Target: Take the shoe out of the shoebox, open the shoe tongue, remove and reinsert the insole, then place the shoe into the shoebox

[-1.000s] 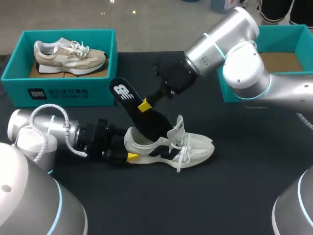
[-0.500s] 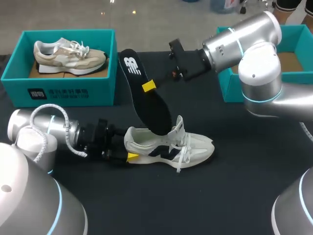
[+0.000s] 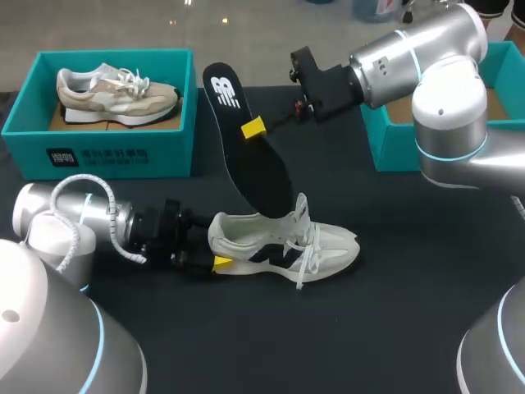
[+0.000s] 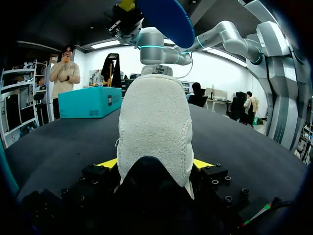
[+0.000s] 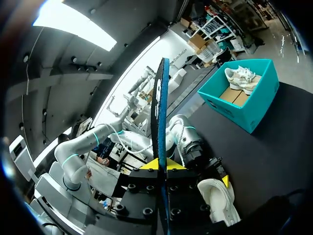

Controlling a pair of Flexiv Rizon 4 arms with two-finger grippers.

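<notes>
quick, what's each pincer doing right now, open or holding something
left pincer: closed on the white shoe, at its heel.
right pincer: closed on the insole.

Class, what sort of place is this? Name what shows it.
Probably a robotics lab: left arm and right arm at a table, handling a shoe and insole near a teal shoebox.

— Where does the head view sit?
— High behind the robot, looking down on the shoe (image 3: 283,244) from well off.
— And the wrists?
— Left sits right at its heel, facing along it; right looks down from above. All three share the shoe.
</notes>
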